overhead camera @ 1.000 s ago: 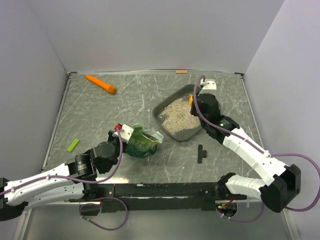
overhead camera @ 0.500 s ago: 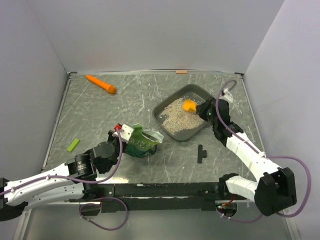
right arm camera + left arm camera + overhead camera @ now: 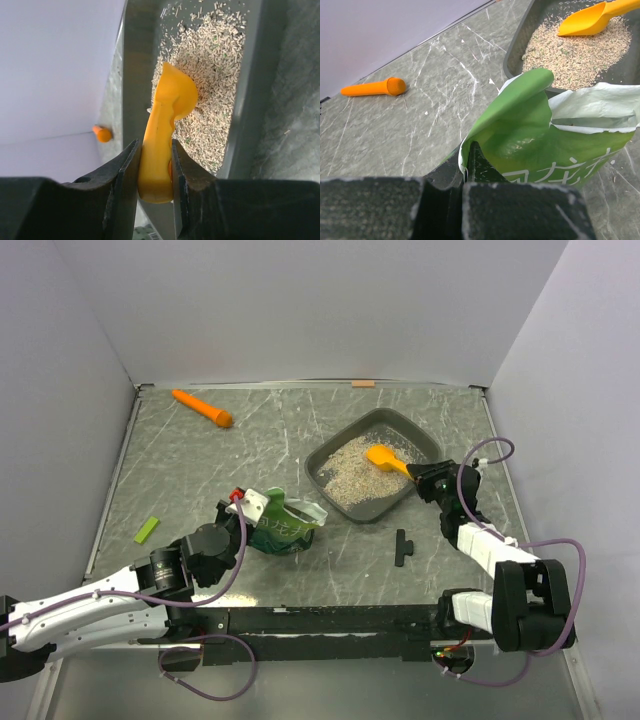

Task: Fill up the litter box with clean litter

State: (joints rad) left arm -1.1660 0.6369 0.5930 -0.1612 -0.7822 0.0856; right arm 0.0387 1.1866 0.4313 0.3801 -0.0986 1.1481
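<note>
The dark grey litter box sits right of centre, with pale litter heaped in its left half. My right gripper reaches in over the box's right rim, shut on the handle of an orange scoop. The wrist view shows the scoop pinched between both fingers, its bowl resting on the litter. My left gripper is shut on the edge of the green bag, which is held up just left of the box. The bag gapes towards the litter box.
An orange carrot-shaped stick lies at the back left. A small green strip is near the left wall. A black T-shaped piece lies on the table in front of the box. Grey walls close in three sides.
My right arm has swung from over the box's back corner round to its right side and dropped lower, carrying the scoop; the bowl now rests on the litter. Left arm and bag unchanged.
</note>
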